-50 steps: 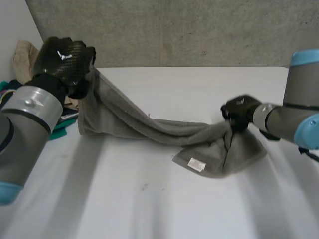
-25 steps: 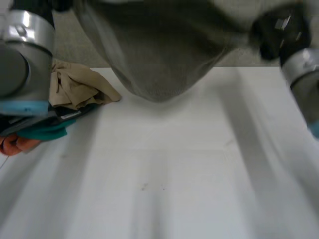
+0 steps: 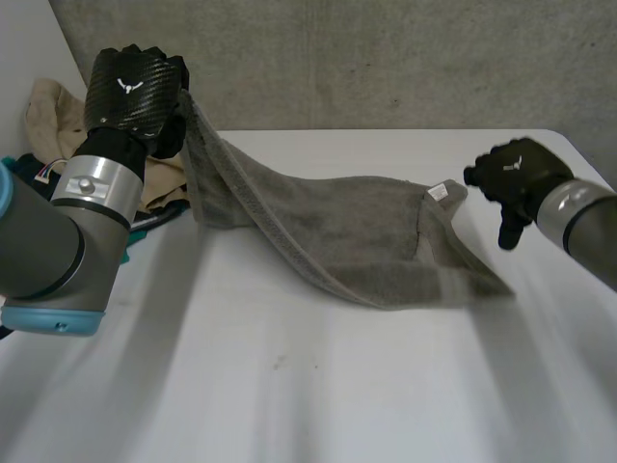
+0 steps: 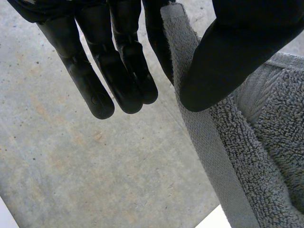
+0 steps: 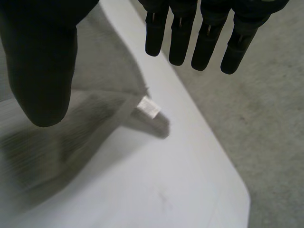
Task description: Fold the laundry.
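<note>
Folding looks barely begun: the left hand (image 3: 135, 92) pinches a raised corner of the towel (image 3: 347, 236), while the right hand (image 3: 516, 178) hangs wide and empty.

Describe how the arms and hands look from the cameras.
The left hand is black with a woven carbon-look back and a small white mark; the right hand is black with a similar mark. Both have thick, round-tipped fingers. The left arm is grey with a silver wrist band and light-blue cap; the right arm is grey.
</note>
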You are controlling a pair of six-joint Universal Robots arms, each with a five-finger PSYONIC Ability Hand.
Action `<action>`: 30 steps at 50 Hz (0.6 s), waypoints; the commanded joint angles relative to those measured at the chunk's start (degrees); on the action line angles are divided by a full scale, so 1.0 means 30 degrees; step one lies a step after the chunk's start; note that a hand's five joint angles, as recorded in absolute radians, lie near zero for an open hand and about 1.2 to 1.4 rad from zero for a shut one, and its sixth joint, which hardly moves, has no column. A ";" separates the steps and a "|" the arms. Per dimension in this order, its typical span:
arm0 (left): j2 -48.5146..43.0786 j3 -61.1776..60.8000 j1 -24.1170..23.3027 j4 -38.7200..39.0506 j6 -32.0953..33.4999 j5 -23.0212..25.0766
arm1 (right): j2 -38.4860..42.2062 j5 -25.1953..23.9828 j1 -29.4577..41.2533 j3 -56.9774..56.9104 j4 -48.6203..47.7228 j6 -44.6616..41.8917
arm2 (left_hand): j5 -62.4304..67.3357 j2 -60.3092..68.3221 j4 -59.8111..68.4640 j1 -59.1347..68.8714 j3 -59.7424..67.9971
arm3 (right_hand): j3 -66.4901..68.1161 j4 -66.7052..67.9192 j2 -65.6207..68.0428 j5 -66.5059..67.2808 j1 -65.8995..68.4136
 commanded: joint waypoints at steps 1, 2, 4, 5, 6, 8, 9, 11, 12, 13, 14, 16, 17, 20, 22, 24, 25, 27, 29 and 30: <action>0.1240 -0.1085 -0.0018 -0.0021 -0.0163 -0.0016 | 0.3731 -0.1225 -0.0039 -0.4820 0.1410 0.0300 | 0.4786 0.3808 0.3726 0.5498 0.3877 | 0.1410 0.1862 0.1389 0.2350 0.1354; 0.1356 -0.1201 -0.0018 -0.0021 -0.0221 -0.0016 | 0.4435 -0.1343 -0.0010 -0.5321 0.1936 0.0300 | 0.4786 0.3808 0.3726 0.5498 0.3877 | 0.1583 0.2035 0.1562 0.2522 0.1526; 0.1387 -0.1290 -0.0047 -0.0050 -0.0251 -0.0016 | 0.5142 -0.1374 0.0020 -0.5647 0.2320 0.0184 | 0.4786 0.3808 0.3726 0.5498 0.3877 | 0.1585 0.2036 0.1563 0.2524 0.1528; 0.1387 -0.1290 -0.0019 -0.0079 -0.0251 -0.0016 | 0.5349 -0.1374 0.0049 -0.5648 0.2380 0.0125 | 0.4786 0.3808 0.3726 0.5498 0.3877 | 0.1585 0.2036 0.1563 0.2524 0.1528; 0.1387 -0.1290 -0.0018 -0.0109 -0.0251 -0.0016 | 0.5670 -0.1403 0.0107 -0.5474 0.2555 0.0095 | 0.4786 0.3808 0.3726 0.5498 0.3877 | 0.1640 0.2092 0.1619 0.2579 0.1584; 0.1387 -0.1290 0.0040 -0.0138 -0.0280 -0.0045 | 0.5703 -0.1461 0.0079 -0.5153 0.2556 0.0124 | 0.4786 0.3808 0.3726 0.5498 0.3877 | 0.2086 0.2538 0.2065 0.3025 0.2029; 0.1387 -0.1290 0.0069 -0.0138 -0.0280 -0.0016 | 0.5615 -0.1491 0.0079 -0.4976 0.2556 0.0240 | 0.4786 0.3808 0.3726 0.5498 0.3877 | 0.2367 0.2818 0.2345 0.3306 0.2310; 0.1358 -0.1261 0.0157 -0.0167 -0.0310 -0.0016 | 0.5177 -0.1520 -0.0067 -0.4157 0.2352 0.0621 | 0.4786 0.3808 0.3726 0.5498 0.3877 | 0.2594 0.3046 0.2573 0.3533 0.2537; 0.1387 -0.1203 0.0158 -0.0168 -0.0281 -0.0045 | 0.5001 -0.1491 -0.0097 -0.3922 0.2235 0.0767 | 0.4786 0.3808 0.3726 0.5498 0.3877 | 0.2594 0.3046 0.2573 0.3533 0.2537; 0.1387 -0.1058 0.0129 -0.0255 -0.0280 -0.0016 | 0.4535 -0.1404 -0.0213 -0.3253 0.1886 0.1436 | 0.4786 0.3808 0.3726 0.5498 0.3877 | 0.2483 0.2935 0.2462 0.3422 0.2426; 0.1387 -0.0969 0.0128 -0.0371 -0.0280 -0.0045 | 0.4240 -0.1374 -0.0359 -0.2753 0.1680 0.1965 | 0.4786 0.3808 0.3726 0.5498 0.3877 | 0.2482 0.2933 0.2460 0.3421 0.2425; 0.1416 -0.0678 0.0070 -0.0635 -0.0280 -0.0016 | 0.3394 -0.1402 -0.1233 -0.1148 0.1270 0.3657 | 0.4786 0.3808 0.3726 0.5498 0.3877 | 0.2426 0.2878 0.2405 0.3366 0.2370; 0.1416 -0.0501 0.0041 -0.0781 -0.0280 -0.0045 | 0.2924 -0.1635 -0.1646 -0.0121 0.1035 0.4510 | 0.4786 0.3808 0.3726 0.5498 0.3877 | 0.2315 0.2766 0.2293 0.3254 0.2258; 0.1387 -0.0090 0.0011 -0.1046 -0.0339 -0.0045 | 0.2189 -0.1929 -0.2234 0.1525 0.0537 0.5542 | 0.4786 0.3808 0.3726 0.5498 0.3877 | 0.2089 0.2541 0.2068 0.3029 0.2033; 0.1387 -0.0031 0.0011 -0.1076 -0.0339 -0.0045 | 0.1807 -0.2456 -0.2470 0.3048 -0.0399 0.6012 | 0.4786 0.3808 0.3726 0.5498 0.3877 | 0.2145 0.2597 0.2124 0.3085 0.2089; 0.1416 0.0028 0.0011 -0.1076 -0.0368 -0.0045 | 0.1747 -0.2691 -0.2470 0.4015 -0.1131 0.6013 | 0.4786 0.3808 0.3726 0.5498 0.3877 | 0.2145 0.2597 0.2124 0.3085 0.2089; 0.1416 0.0057 -0.0018 -0.1076 -0.0397 -0.0045 | 0.1747 -0.2808 -0.2441 0.4716 -0.1918 0.5984 | 0.4786 0.3808 0.3726 0.5498 0.3877 | 0.2145 0.2597 0.2124 0.3085 0.2089; 0.1387 0.0115 -0.0047 -0.1076 -0.0456 -0.0045 | 0.1747 -0.2809 -0.2441 0.5248 -0.2713 0.5955 | 0.4786 0.3808 0.3726 0.5498 0.3877 | 0.2201 0.2653 0.2180 0.3140 0.2144; 0.1358 0.0116 -0.0019 -0.1076 -0.0456 -0.0045 | 0.1805 -0.2780 -0.2325 0.5629 -0.3649 0.5925 | 0.4786 0.3808 0.3726 0.5498 0.3877 | 0.2201 0.2653 0.2180 0.3141 0.2145; 0.1358 0.0116 -0.0018 -0.1076 -0.0485 -0.0074 | 0.1922 -0.2751 -0.2266 0.5631 -0.3858 0.5925 | 0.4786 0.3808 0.3726 0.5498 0.3877 | 0.2201 0.2653 0.2180 0.3141 0.2145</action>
